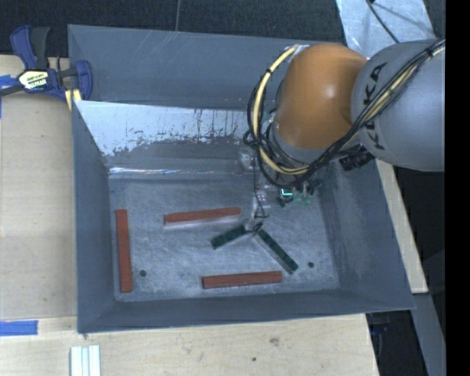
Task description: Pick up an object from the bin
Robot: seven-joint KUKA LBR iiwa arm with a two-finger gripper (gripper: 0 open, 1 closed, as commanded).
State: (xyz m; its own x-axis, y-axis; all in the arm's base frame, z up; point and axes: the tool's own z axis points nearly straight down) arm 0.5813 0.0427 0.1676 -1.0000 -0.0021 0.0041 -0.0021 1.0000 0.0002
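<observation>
Jaws wide and empty, the gripper [254, 255] hangs between the far brown stick [202, 218] and the near brown stick [241, 280], so closing here could catch neither.

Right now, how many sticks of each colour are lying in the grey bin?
red-brown sticks: 3, one by the left wall, one in the middle, one near the front
dark green sticks: 2, one left of the other
Total: 5
</observation>
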